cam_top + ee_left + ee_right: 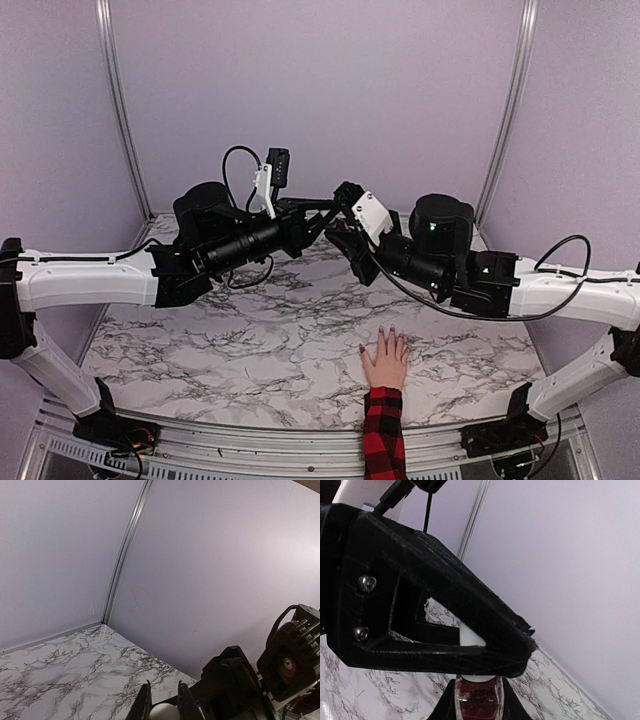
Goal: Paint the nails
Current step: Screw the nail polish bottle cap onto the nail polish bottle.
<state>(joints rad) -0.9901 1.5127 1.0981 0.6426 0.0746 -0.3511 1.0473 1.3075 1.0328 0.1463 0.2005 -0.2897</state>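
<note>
A pale hand (386,360) in a red-and-black plaid sleeve lies flat on the marble table near its front edge. The nails (392,330) are tiny dark tips on its spread fingers. Both arms meet in the air above the table's middle, well behind the hand. My right gripper (479,707) is shut on a small glass bottle of dark red polish (479,697). My left gripper (163,700) is shut on the bottle's white cap (164,712). Its black finger (445,605) crosses the right wrist view, covering most of the cap (470,636). The two grippers (343,215) touch through the bottle.
The marble tabletop (250,340) is boxed in by pale lilac walls with metal corner posts (120,110). The right arm's black wrist (235,685) fills the lower right of the left wrist view. Cables hang from both arms.
</note>
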